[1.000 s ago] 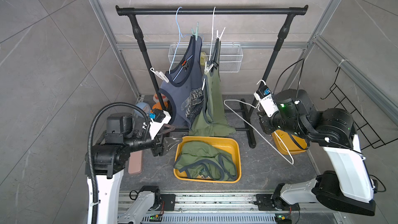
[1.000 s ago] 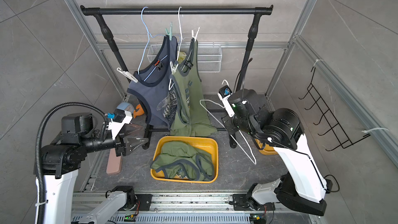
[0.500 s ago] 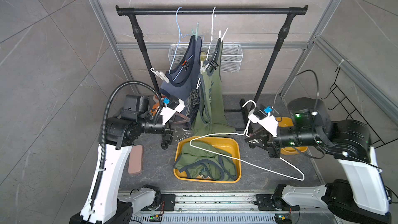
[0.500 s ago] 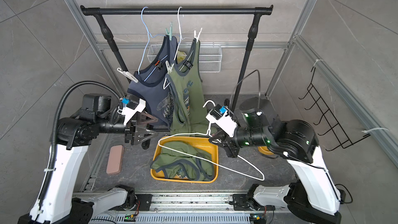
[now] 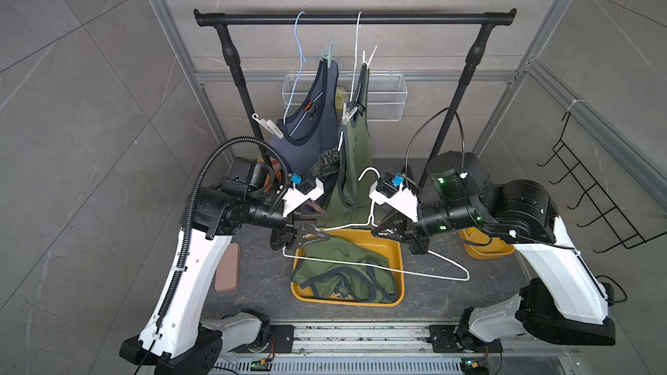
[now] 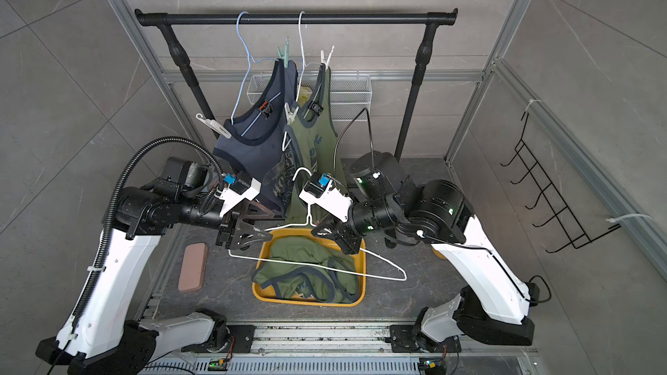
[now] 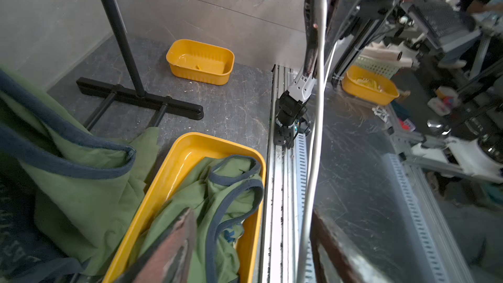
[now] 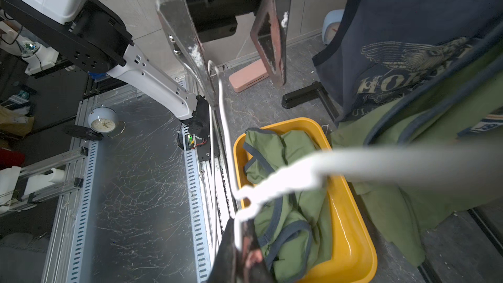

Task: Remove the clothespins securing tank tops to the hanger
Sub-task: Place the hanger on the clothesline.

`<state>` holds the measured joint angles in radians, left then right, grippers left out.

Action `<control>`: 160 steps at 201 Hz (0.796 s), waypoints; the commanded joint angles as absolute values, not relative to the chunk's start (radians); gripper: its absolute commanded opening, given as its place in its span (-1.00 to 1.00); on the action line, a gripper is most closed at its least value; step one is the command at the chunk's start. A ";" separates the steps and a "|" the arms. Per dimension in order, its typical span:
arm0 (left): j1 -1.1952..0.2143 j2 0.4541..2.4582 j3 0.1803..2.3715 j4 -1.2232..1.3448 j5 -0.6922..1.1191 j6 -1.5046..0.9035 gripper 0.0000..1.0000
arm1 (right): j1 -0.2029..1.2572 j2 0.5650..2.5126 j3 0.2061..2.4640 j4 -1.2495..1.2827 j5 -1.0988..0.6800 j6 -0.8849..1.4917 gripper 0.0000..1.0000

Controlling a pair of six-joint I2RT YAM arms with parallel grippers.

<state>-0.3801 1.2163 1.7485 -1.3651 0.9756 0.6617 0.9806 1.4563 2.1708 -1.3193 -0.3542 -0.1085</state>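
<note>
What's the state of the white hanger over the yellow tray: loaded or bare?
Bare. The hanger shows only wire, no shirt or clothespin on it; an olive top lies loose in the tray below.

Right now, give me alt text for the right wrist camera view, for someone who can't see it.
The right gripper grips a bare white wire hanger, blurred in the foreground, over a yellow bin holding an olive tank top. The left gripper, jaws apart, is at the hanger's far corner, near a hanging navy tank top.
</note>
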 commanded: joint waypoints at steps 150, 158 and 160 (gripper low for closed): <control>-0.383 1.127 1.841 -1.514 0.846 0.794 -1.00 | 0.996 1.310 2.008 -1.428 -0.159 -0.067 -0.35; -0.383 1.127 1.841 -1.517 0.844 0.795 -1.00 | 0.996 1.301 1.996 -1.432 -0.164 -0.064 -0.37; -0.383 1.126 1.841 -1.518 0.844 0.796 -1.00 | 0.995 1.297 1.990 -1.432 -0.166 -0.063 -0.38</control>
